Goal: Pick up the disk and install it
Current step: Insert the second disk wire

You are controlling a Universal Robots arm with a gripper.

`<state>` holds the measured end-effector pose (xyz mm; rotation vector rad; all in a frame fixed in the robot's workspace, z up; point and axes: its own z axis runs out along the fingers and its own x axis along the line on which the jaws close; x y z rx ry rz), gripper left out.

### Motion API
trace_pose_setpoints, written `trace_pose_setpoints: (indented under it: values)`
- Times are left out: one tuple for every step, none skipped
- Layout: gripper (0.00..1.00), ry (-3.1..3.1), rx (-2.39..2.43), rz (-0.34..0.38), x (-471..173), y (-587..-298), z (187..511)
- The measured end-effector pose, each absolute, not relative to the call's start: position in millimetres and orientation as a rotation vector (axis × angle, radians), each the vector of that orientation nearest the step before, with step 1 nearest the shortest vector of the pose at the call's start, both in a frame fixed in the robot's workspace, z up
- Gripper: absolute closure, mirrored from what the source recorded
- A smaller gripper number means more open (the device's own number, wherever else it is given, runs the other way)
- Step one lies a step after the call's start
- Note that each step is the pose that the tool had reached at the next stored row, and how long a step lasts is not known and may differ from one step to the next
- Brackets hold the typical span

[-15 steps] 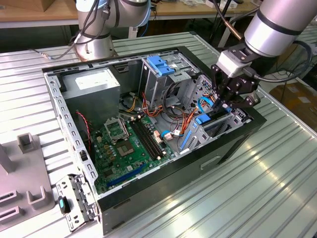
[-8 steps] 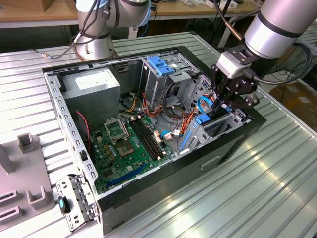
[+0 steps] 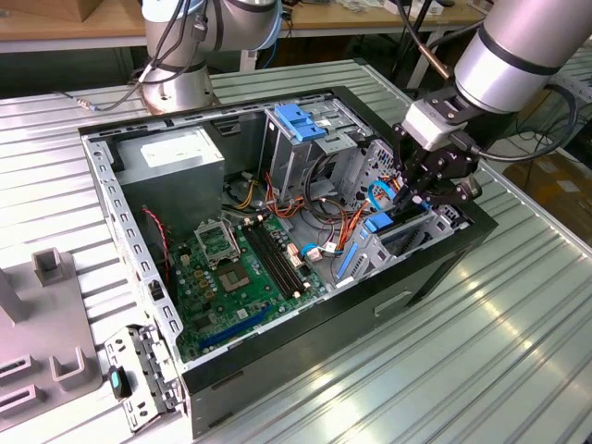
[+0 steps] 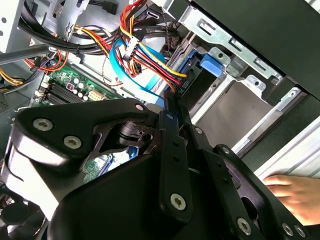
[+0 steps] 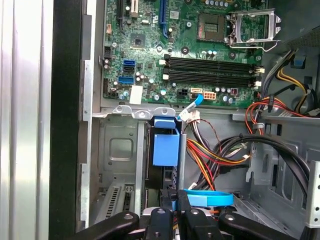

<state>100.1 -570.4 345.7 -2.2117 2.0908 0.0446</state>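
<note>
The disk (image 3: 380, 225) stands on edge in the drive bay at the front corner of the open computer case (image 3: 435, 268), on the exterior view's right. Its blue tab (image 5: 165, 146) and a blue rail (image 4: 186, 76) show beside the bay's metal wall. My gripper (image 3: 413, 198) reaches down into the case from the right and is shut on the disk's thin upper edge. In the first wrist view the black fingers (image 5: 161, 220) close around that edge. The disk's lower part is hidden in the bay.
Bundled red, yellow and black cables (image 4: 145, 47) and a blue ribbon cable (image 5: 210, 198) crowd the gripper. A grey cage with a blue handle (image 3: 300, 121) stands behind the bay. The motherboard (image 3: 236, 268) lies mid-case. A person's hand (image 4: 295, 195) rests outside the case.
</note>
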Motion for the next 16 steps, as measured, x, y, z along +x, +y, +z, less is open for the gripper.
trace_pose_setpoints:
  values:
    - [0.84, 2.090, -2.211, 0.046, 100.1, -570.4, 345.2]
    - [0.84, 2.090, -2.211, 0.046, 100.1, -570.4, 345.0]
    - [0.84, 2.090, -2.210, 0.047, 100.1, -570.5, 344.7]
    - [0.84, 2.089, -2.210, 0.047, 100.1, -570.4, 344.4]
    - [0.84, 2.089, -2.210, 0.048, 100.1, -570.5, 344.1]
    - [0.84, 2.089, -2.209, 0.049, 100.1, -570.5, 343.6]
    - [0.84, 2.089, -2.209, 0.049, 100.1, -570.7, 342.7]
    - [0.84, 2.089, -2.209, 0.049, 100.1, -571.1, 341.5]
    - [0.84, 2.089, -2.209, 0.049, 100.1, -571.5, 340.1]
    - [0.84, 2.089, -2.209, 0.049, 100.0, -572.1, 338.7]
    - [0.84, 2.089, -2.208, 0.050, 100.1, -572.4, 338.0]
    - [0.84, 2.089, -2.208, 0.050, 100.1, -572.4, 337.9]
    - [0.84, 2.088, -2.208, 0.050, 100.1, -572.4, 337.8]
    - [0.84, 2.088, -2.208, 0.050, 100.1, -572.4, 337.8]
    - [0.84, 2.088, -2.208, 0.050, 100.1, -572.4, 337.8]
    - [0.83, 2.088, -2.207, 0.051, 100.2, -572.3, 337.5]
